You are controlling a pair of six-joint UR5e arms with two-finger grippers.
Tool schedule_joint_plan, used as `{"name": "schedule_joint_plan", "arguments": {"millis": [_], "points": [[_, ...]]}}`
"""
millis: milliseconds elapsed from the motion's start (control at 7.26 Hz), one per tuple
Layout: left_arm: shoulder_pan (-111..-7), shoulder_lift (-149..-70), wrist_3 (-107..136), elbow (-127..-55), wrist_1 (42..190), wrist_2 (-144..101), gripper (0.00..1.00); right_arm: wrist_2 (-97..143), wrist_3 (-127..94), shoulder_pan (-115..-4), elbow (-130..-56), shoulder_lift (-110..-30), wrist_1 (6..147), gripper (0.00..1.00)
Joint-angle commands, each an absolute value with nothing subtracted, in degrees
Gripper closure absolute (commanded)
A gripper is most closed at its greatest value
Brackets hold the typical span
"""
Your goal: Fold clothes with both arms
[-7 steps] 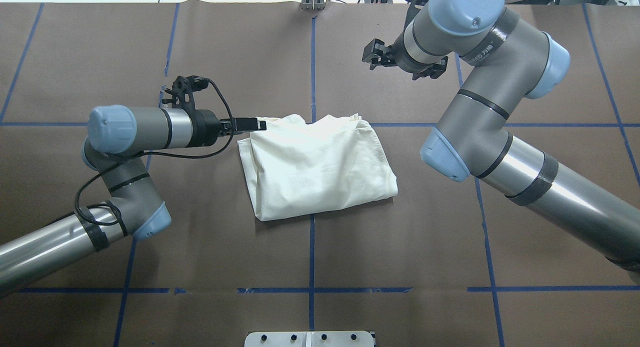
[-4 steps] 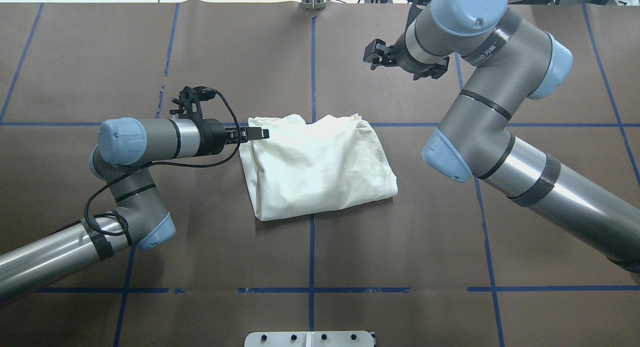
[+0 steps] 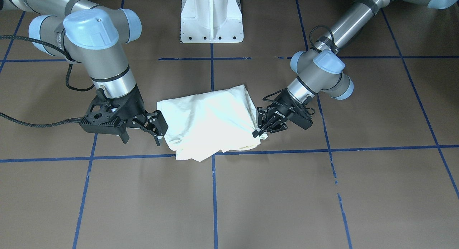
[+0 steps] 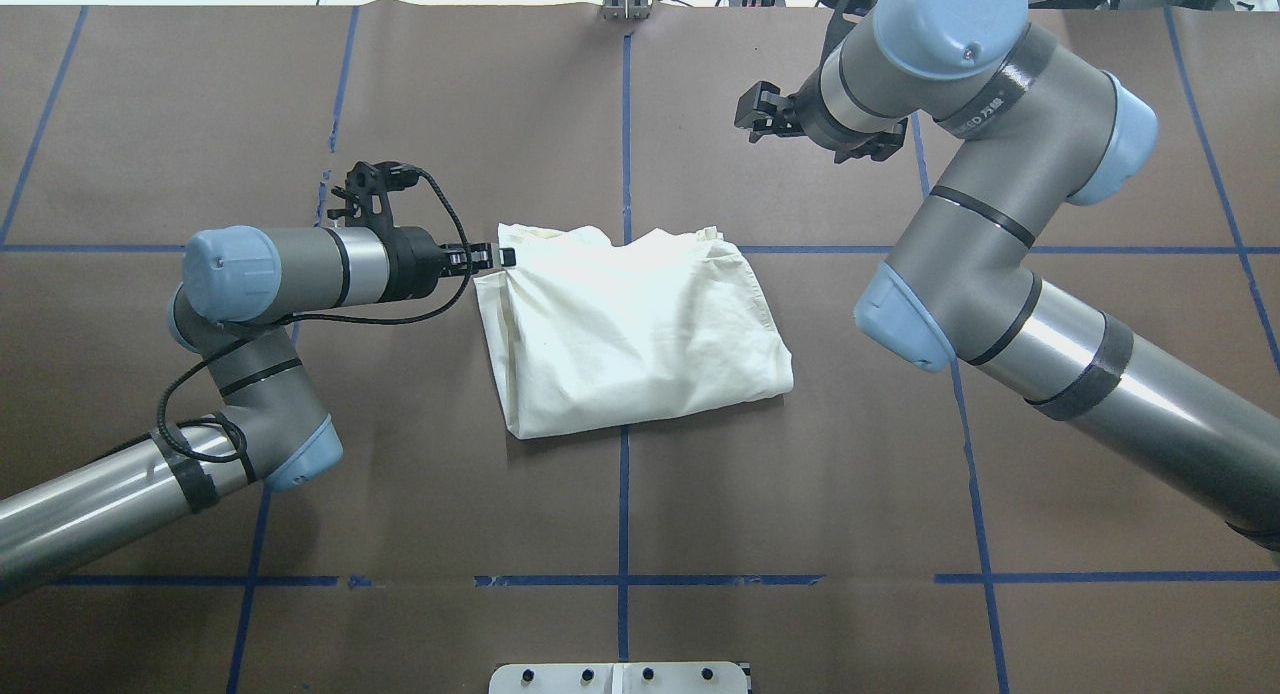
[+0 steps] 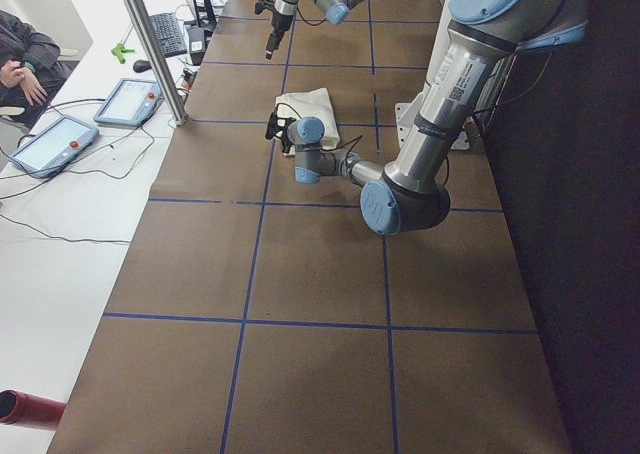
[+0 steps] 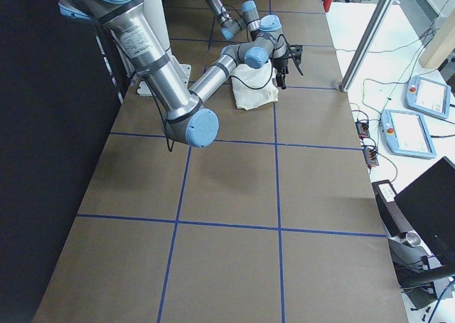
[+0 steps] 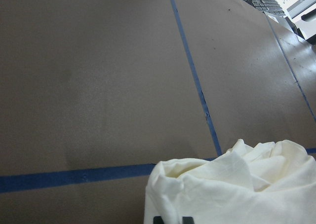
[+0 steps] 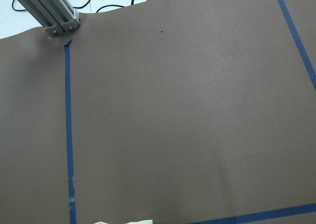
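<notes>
At the tip of the left pincer (image 4: 497, 257), one far corner of the cream shirt (image 4: 630, 334) is held. The two black fingers are pressed together on a bunched fold of cloth. In the left wrist view the dark fingertips (image 7: 158, 219) are seen at the bottom edge with cloth around them. Ahead of this pincer and to its near side, the rest of the shirt is laid folded on the brown table (image 4: 400, 474), and only plain cream cloth is shown. The cloth is gathered into creases close to the fingers and lies smoother farther from them. The left arm (image 4: 270, 274) is stretched low, its last section slanting down toward the table.

The right pincer (image 3: 141, 134) is held with its fingers spread wide and nothing between them. In the side view from the robot's left it is seen hung above the table on the right arm (image 4: 980, 234). In the overhead view it is placed beyond the shirt's far right corner, apart from the cloth and on the opposite side from the left pincer. Below it, in the right wrist view, bare table crossed by blue tape lines (image 8: 68, 135) is shown, with a sliver of cloth at the lower edge.

A white base (image 3: 211, 15) is set behind both pincers, on the robot's side of the table.
</notes>
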State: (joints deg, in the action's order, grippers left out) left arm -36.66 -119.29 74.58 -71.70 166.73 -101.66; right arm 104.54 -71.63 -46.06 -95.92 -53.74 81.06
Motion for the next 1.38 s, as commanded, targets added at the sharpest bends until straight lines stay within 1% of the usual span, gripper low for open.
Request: {"name": "schedule_joint_plan", "arguments": {"millis": [0,276,413,551,689,965,1102,1240], "points": [[-37.8,-117.9,69.4,-71.8,167.0,-101.8,1.0,104.5,-71.5,-46.1,-96.8,-54.7,81.0,0.0],[-38.1,-116.7,67.3,-71.6,167.0,-101.7,1.0,104.5,-71.5,-46.1,-96.8,-55.1,81.0,0.0],[-38.2,-116.5,67.2,-71.8,166.8,-101.7,0.04,104.7,-71.5,-46.0,-96.6,-55.1,81.1,0.0],[-39.4,-116.5,67.1,-72.0,166.1,-102.3,0.0,105.0,-71.2,-45.9,-96.6,-55.6,81.3,0.0],[-42.4,-116.5,67.1,-72.0,164.5,-107.2,0.0,105.1,-68.1,-46.1,-96.5,-55.8,81.6,0.0],[-48.9,-116.5,63.0,-74.3,158.5,-112.6,0.0,105.6,-61.6,-47.7,-96.7,-55.6,86.6,0.0],[-51.6,-114.8,54.2,-77.9,152.7,-115.5,0.0,109.0,-57.0,-50.3,-96.7,-56.0,88.2,0.0],[-55.1,-111.7,47.7,-83.8,145.6,-117.8,0.0,112.6,-50.7,-53.7,-96.8,-57.1,90.3,0.0]]}}
